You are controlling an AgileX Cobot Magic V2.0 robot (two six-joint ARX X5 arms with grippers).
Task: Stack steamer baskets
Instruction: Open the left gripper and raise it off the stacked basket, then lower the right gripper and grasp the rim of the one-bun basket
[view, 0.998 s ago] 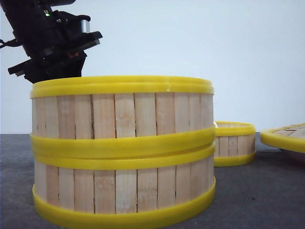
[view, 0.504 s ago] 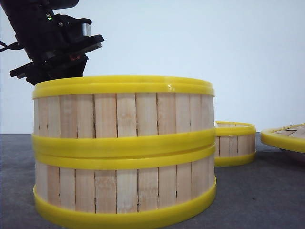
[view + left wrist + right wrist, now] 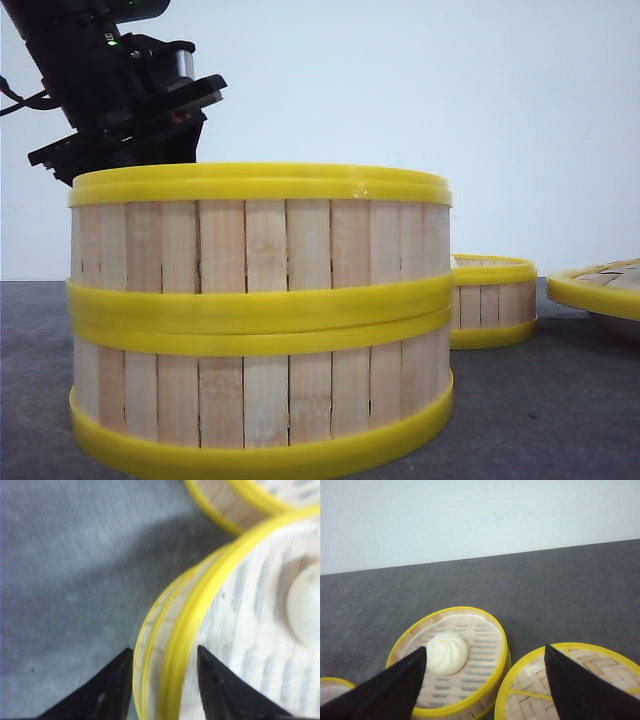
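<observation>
Over the last second the left arm's black wrist housing has travelled a short way to the right behind the two-high stack and sunk slightly — a small drift, not a departure. The left jaws (image 3: 165,680) are spread, one finger outside and one inside the yellow rim of the upper steamer basket (image 3: 260,240), straddling the wall; whether the pads press on the wall or stand just clear cannot be told from the wrist view. That upper basket sits on the lower steamer basket (image 3: 260,400), rims meeting all round with a slight offset toward the right side in the front view, and the upper basket has settled down slightly while the arm moved. Inside the upper basket, well beyond the inner finger, lies a pale round bun (image 3: 302,605), blurred. The third steamer basket (image 3: 455,660) rests alone on the dark tabletop (image 3: 545,590), directly ahead of and between the widely spread right jaws (image 3: 485,690); it holds a white swirled bun (image 3: 446,653). Just beside it, under the right-hand finger of those jaws, lies the flat woven lid (image 3: 570,680). Judgement: two of three baskets are stacked, the placement looks stable, and the left arm appears to be letting go — the remaining step is to bring the third basket onto the stack.
</observation>
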